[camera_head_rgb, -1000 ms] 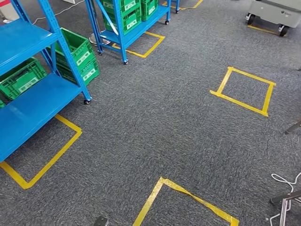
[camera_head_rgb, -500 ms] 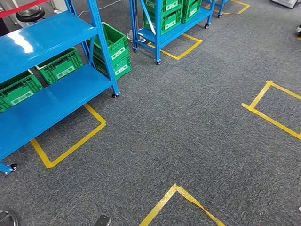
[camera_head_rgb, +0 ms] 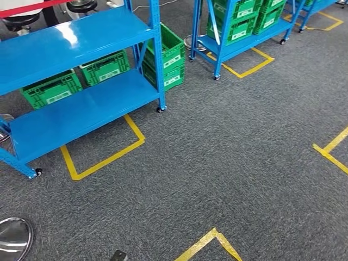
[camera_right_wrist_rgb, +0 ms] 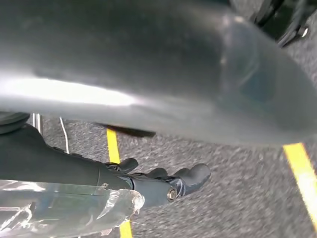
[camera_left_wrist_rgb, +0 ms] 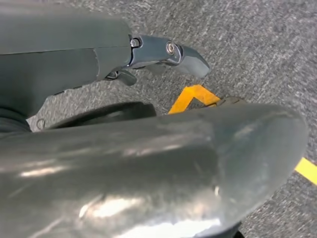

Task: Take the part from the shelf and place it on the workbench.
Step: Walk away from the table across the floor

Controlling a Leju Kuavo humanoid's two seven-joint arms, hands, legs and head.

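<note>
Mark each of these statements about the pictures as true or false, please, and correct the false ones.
1. The nearer blue rack stands on wheels. True.
2. The top board of that rack carries green crates. False: the top board is bare; the green crates show below it.
3. The tape marks on the carpet are red. False: they are yellow.
4. The farther blue rack holds stacked crates that are green. True.
</note>
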